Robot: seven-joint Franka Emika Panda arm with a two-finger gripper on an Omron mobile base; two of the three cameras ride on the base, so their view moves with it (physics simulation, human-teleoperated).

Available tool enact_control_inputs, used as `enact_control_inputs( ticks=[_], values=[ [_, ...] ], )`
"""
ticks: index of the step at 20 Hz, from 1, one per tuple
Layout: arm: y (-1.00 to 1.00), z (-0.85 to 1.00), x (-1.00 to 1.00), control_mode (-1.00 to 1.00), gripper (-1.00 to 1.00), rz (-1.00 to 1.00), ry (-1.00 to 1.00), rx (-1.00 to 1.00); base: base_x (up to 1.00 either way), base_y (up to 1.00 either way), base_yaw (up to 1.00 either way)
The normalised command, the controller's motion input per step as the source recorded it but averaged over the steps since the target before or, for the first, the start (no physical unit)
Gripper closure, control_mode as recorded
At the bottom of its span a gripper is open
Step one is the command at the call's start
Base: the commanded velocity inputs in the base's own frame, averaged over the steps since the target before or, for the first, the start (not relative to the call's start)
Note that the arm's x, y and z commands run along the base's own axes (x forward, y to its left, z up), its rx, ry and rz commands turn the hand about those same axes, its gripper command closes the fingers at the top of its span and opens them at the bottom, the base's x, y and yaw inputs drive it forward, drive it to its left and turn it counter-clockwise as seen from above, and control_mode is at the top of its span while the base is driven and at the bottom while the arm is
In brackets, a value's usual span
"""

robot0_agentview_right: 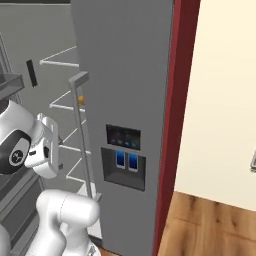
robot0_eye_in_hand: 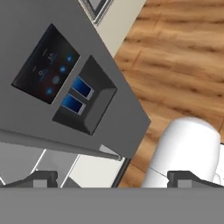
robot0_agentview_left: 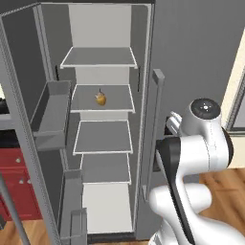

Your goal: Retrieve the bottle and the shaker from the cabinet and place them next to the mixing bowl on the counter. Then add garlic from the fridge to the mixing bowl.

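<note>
The garlic point(robot0_agentview_left: 100, 99) sits alone on the second fridge shelf point(robot0_agentview_left: 123, 103), light, round and papery, so you take it across its widest part with the pincer point(robot0_eye_in_hand: 112, 179), whose tips stand apart.

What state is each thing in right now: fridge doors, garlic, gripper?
Left fridge door: swung open, shelves exposed.
Right fridge door: closed, dispenser panel lit.
Garlic: resting on the second shelf from the top, untouched.
Gripper: open, empty, tips wide apart, facing the right door.
</note>
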Motion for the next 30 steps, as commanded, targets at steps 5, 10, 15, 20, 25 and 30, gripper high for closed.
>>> enact_control_inputs(
  ticks=[5,10,15,20,25,30],
  values=[
    [0.00,0.00,0.00,1.00,-1.00,0.00,0.00,0.00,0.35,0.11,0.26],
    [0.00,0.00,0.00,1.00,-1.00,0.00,0.00,0.00,0.12,0.38,0.16],
    [0.00,0.00,0.00,1.00,-1.00,0.00,0.00,0.00,0.14,0.49,0.10],
    [0.00,0.00,0.00,1.00,-1.00,0.00,0.00,0.00,0.17,0.14,0.18],
    [0.00,0.00,0.00,1.00,-1.00,0.00,0.00,0.00,0.19,0.00,0.28],
    [0.00,0.00,0.00,1.00,-1.00,0.00,0.00,0.00,0.19,0.00,0.31]
  ],
)
